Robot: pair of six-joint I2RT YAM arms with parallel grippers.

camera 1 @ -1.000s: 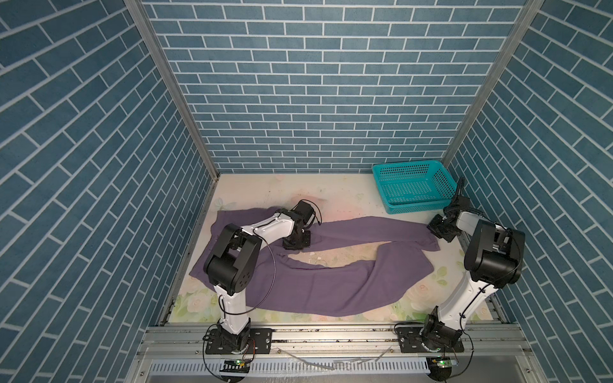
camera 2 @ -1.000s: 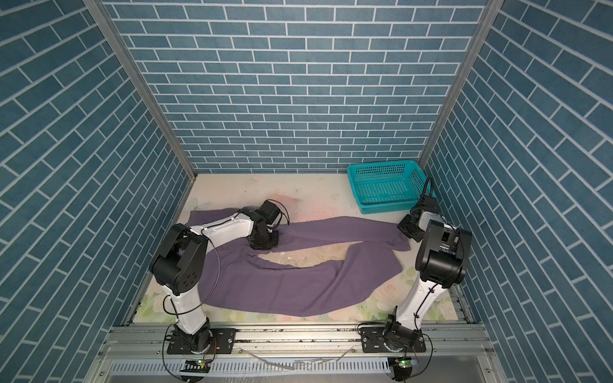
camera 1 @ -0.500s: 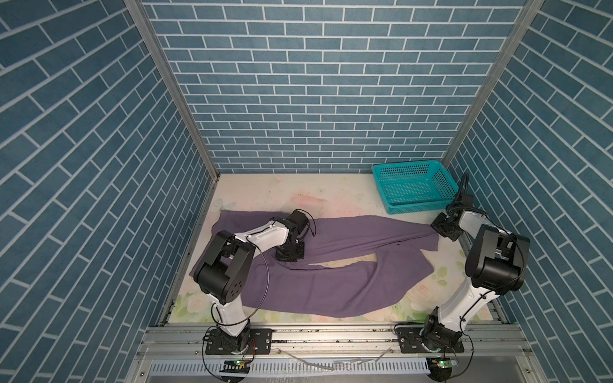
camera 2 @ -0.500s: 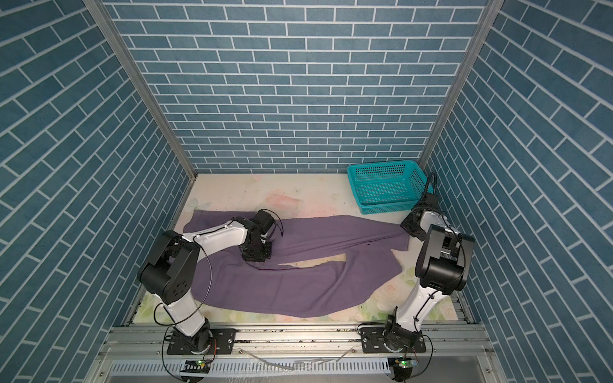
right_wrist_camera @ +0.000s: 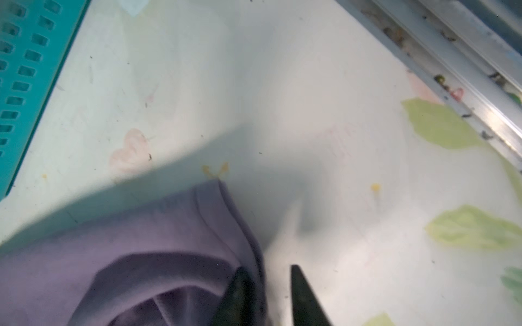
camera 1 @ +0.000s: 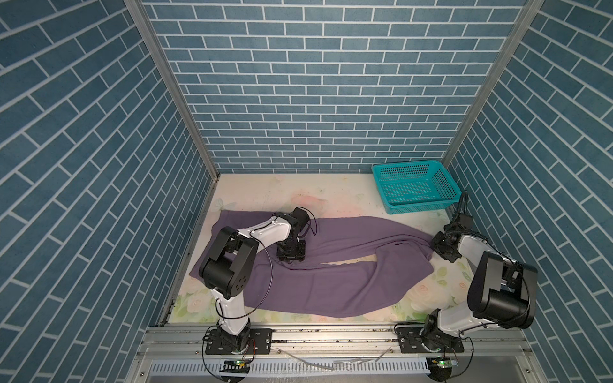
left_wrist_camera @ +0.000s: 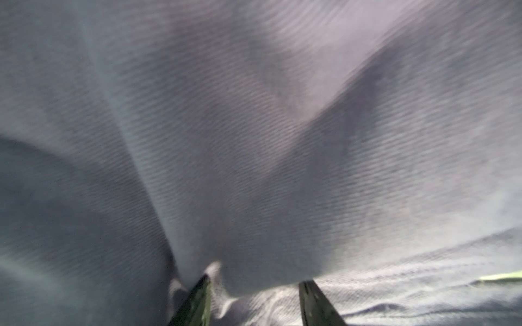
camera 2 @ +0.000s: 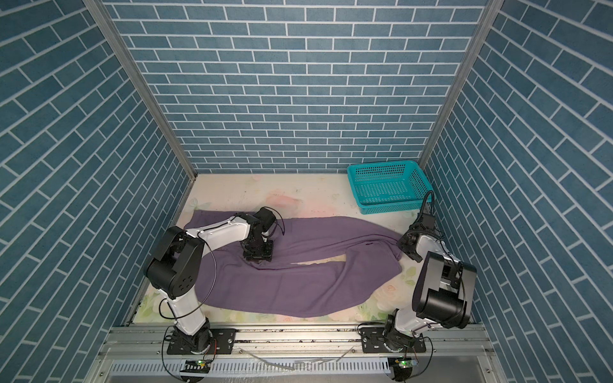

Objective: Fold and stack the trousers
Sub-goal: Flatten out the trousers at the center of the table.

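The muted-purple trousers lie spread across the floral table in both top views, waistband at the left and both legs running right, the far leg close along the near one. My left gripper points down at the crotch. In the left wrist view it is open, with a raised fold of cloth between and over its fingertips. My right gripper sits low at the far leg's hem on the right. It is open, one fingertip over the hem, the other over bare table.
The teal perforated basket stands at the back right corner, close to my right arm; its wall shows in the right wrist view. Brick-patterned walls close three sides. A metal rail runs along the right edge.
Both grippers, shut on the cloth before, now stand open. The left gripper came toward the front, and the far leg now lies nearer the near leg with a smaller gap.
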